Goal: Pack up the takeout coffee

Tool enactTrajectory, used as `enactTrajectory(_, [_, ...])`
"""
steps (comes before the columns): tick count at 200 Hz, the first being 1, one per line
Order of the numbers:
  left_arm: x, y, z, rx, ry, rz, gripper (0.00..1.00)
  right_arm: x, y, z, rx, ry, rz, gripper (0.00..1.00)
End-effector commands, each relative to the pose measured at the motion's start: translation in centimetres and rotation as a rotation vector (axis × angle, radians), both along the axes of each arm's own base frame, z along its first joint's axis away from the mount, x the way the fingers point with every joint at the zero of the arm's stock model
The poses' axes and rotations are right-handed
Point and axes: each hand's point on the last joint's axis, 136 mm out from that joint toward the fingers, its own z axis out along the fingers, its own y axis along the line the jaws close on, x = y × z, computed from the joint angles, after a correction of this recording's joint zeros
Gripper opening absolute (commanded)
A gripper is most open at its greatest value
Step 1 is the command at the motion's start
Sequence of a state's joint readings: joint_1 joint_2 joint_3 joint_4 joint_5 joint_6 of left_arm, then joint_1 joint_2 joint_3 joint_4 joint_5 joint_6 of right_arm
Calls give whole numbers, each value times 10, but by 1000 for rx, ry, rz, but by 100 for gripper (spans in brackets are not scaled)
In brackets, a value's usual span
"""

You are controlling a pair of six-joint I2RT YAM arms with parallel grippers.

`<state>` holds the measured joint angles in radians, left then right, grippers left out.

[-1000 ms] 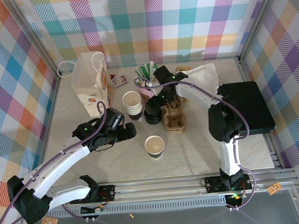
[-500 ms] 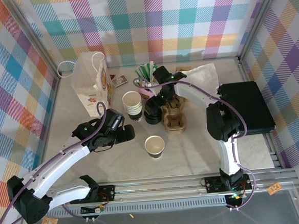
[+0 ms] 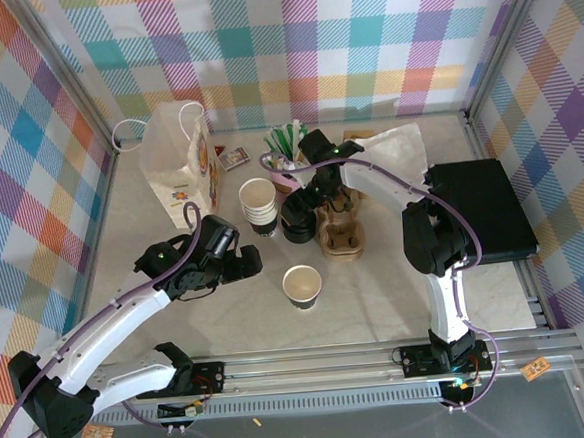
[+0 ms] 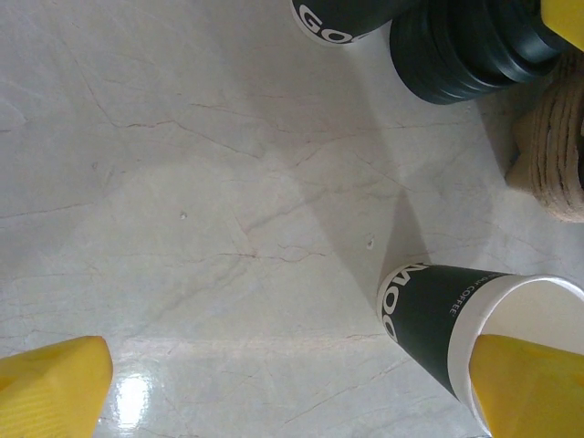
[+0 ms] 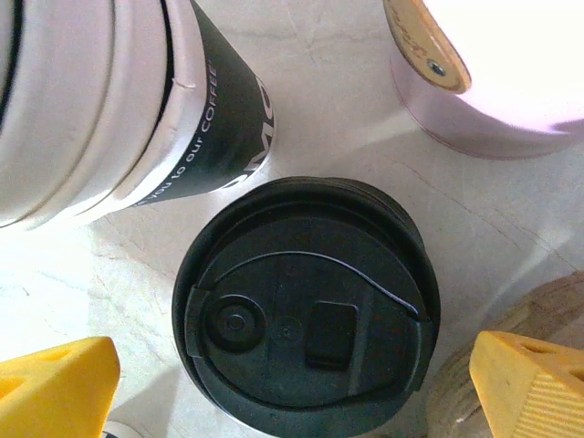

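A lone paper cup [image 3: 302,284] with a dark band stands lidless mid-table; in the left wrist view this cup [image 4: 447,319] leans beside one yellow fingertip [image 4: 529,388]. A cup with a lid on it is out of view. My left gripper [image 3: 249,263] is open just left of the lone cup, high over bare table [image 4: 290,392]. My right gripper [image 3: 307,204] hangs open over the stack of black lids [image 3: 297,222]. The top lid [image 5: 306,315] lies between its yellow fingertips [image 5: 55,383], untouched.
A stack of lidless cups [image 3: 259,203] stands left of the lids. A cardboard cup carrier [image 3: 340,226] is right of them. A paper bag [image 3: 175,157] stands back left, a pink holder [image 3: 286,167] behind, white paper [image 3: 393,152] and a black box [image 3: 482,206] at right.
My left gripper has drifted slightly toward the near left. The right gripper stays over the lids.
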<state>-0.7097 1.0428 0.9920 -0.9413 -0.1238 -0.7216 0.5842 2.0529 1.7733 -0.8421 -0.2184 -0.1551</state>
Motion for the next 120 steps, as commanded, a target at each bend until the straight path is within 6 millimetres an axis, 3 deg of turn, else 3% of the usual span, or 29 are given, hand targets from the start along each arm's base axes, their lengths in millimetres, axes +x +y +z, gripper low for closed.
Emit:
enactTrajectory(1, [-1,6,5,-3,-5,28,100,-6,6,-3,17,-2,45,99])
enactTrajectory(120, [-7,12,4,-25,-3,67,99,-11,6,-14,-3,8,59,97])
